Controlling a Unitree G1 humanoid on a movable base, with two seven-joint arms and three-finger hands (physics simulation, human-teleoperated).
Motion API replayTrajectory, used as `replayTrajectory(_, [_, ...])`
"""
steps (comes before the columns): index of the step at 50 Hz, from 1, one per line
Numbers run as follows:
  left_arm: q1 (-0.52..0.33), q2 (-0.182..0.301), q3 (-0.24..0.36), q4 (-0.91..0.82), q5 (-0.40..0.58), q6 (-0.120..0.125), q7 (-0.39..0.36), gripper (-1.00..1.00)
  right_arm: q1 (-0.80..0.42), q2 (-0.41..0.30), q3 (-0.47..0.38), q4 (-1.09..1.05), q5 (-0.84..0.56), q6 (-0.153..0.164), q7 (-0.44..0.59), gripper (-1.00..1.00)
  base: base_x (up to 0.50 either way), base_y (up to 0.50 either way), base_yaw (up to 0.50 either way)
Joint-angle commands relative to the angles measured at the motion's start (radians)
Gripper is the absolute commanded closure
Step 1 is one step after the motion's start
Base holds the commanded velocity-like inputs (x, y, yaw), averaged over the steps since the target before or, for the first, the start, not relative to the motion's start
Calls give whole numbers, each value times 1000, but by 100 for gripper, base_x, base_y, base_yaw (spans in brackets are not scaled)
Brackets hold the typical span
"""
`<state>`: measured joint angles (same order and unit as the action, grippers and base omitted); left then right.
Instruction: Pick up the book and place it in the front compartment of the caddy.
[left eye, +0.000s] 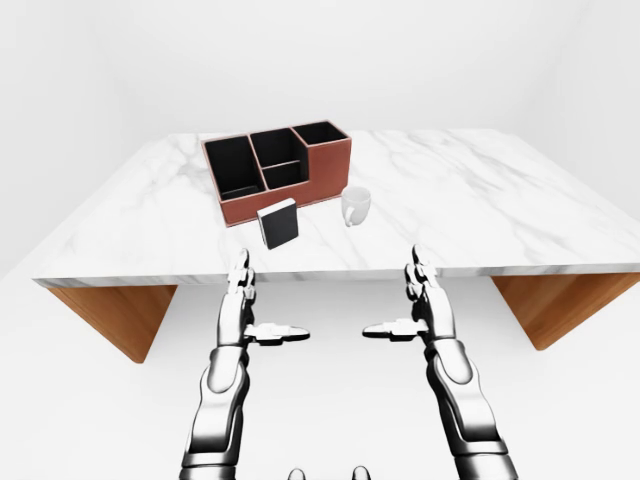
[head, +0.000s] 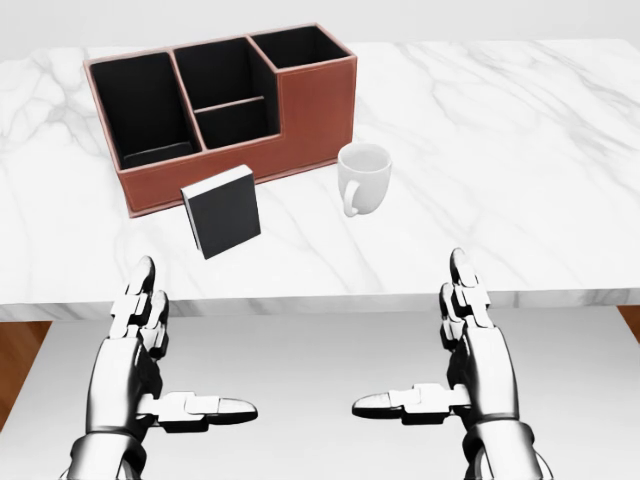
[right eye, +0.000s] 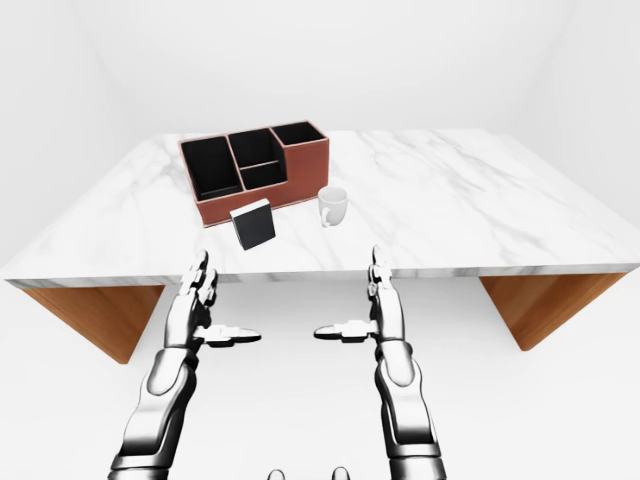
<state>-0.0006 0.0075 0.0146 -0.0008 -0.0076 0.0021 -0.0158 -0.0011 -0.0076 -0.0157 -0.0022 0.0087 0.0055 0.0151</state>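
Note:
A small black book with a white page edge stands upright on the marble table, just below the brown caddy. The caddy has black-lined compartments: a large one at the left, two small ones in the middle, a tall one at the right. My left hand hovers below the table's near edge, open and empty, thumb pointing right. My right hand mirrors it at the right, also open, thumb pointing left. Both hands are well short of the book.
A white mug stands to the right of the book, close to the caddy's right end. The table's wooden legs show under its two ends. White floor lies beneath my hands.

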Motion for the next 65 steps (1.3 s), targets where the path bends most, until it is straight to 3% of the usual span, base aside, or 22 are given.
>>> replayTrajectory(1, [2, 12, 22, -17, -10, 14, -24, -100, -1, -13, -25, -20, 13, 24, 23, -100, 0, 0, 0])
replayTrajectory(9, [2, 13, 26, -43, -17, 38, -27, -100, 12, -12, -21, -86, 10, 69, 24, -100, 0, 0, 0])
replayTrajectory(15, [14, 15, 26, -105, -17, 84, -31, -100, 15, -12, -23, -132, 9, 82, 24, -100, 0, 0, 0])
replayTrajectory(21, [32, 18, 29, -227, -27, 85, -46, -100, 14, -20, -34, -230, 7, 82, 23, -100, 0, 0, 0])
replayTrajectory(44, [8, 32, 83, -358, -47, 85, -62, -100, 30, -18, -37, -410, -10, 82, 47, -100, 0, 0, 0])
replayTrajectory(65, [13, 31, 84, -378, -52, 85, -68, -100, 33, -14, -37, -420, -23, 82, 47, -100, 0, 50, 0])
